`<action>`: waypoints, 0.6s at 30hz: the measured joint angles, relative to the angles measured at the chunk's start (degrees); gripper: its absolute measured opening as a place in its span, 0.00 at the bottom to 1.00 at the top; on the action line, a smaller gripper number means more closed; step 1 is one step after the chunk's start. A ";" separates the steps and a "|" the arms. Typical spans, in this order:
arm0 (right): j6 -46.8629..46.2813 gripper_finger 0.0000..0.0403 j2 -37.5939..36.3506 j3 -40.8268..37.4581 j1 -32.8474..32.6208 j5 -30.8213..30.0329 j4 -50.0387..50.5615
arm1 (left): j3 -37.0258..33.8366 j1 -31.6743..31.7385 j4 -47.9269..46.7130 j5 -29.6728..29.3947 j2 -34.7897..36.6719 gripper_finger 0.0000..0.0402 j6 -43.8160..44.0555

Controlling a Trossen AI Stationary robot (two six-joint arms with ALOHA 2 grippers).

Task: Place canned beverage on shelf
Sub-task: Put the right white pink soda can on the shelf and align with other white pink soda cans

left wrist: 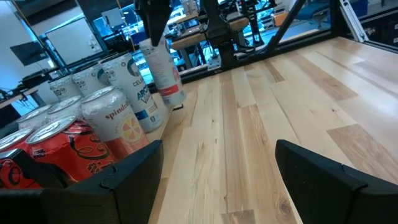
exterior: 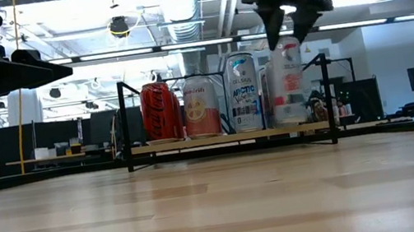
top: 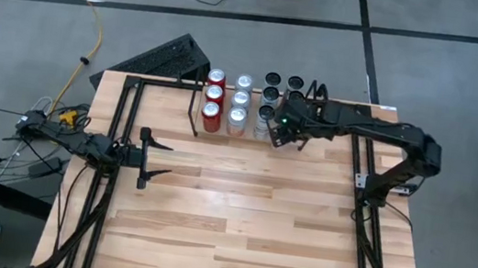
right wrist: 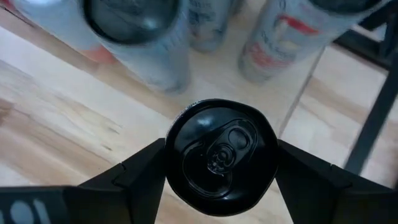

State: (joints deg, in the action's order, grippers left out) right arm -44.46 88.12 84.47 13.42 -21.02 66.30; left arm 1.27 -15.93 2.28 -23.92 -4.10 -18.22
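Observation:
The canned beverage (exterior: 287, 78), white and silver with a black top (right wrist: 221, 155), is under my right gripper (exterior: 284, 16), which is shut on it. It hangs at the near right end of the shelf (exterior: 123, 121), a low black wire rack at the table's far edge. On that rack stand red cans (top: 213, 103), silver cans (top: 240, 106) and black-topped cans (top: 271, 87) in rows. My left gripper (top: 146, 152) waits open at the table's left, pointing level across the table, with nothing between its fingers. My right gripper pinches the can's upper wall just below the black rim (right wrist: 169, 163) between its two fingers (right wrist: 140, 177), one on each side. The fingers slant down from above. The can hangs below them, about upright, its base (left wrist: 176, 98) at the height of the shelf.
Long black rail frames (top: 112, 136) run along the table's left and right sides (top: 364, 183). The wooden table top (top: 237, 217) in front of the rack holds nothing else. A keyboard (top: 161, 57) lies beyond the far left corner.

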 joint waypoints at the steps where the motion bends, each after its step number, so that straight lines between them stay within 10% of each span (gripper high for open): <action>1: 0.40 0.72 0.13 0.00 0.44 0.42 0.52 | 0.00 -0.02 0.00 -0.01 0.00 0.74 0.00; 18: 3.93 0.72 0.28 -0.04 4.51 -0.49 0.00 | -0.01 0.00 0.00 -0.01 0.00 0.74 0.00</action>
State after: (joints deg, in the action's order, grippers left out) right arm -40.52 88.40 84.42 17.93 -21.52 66.29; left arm 1.26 -15.93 2.28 -23.93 -4.10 -18.22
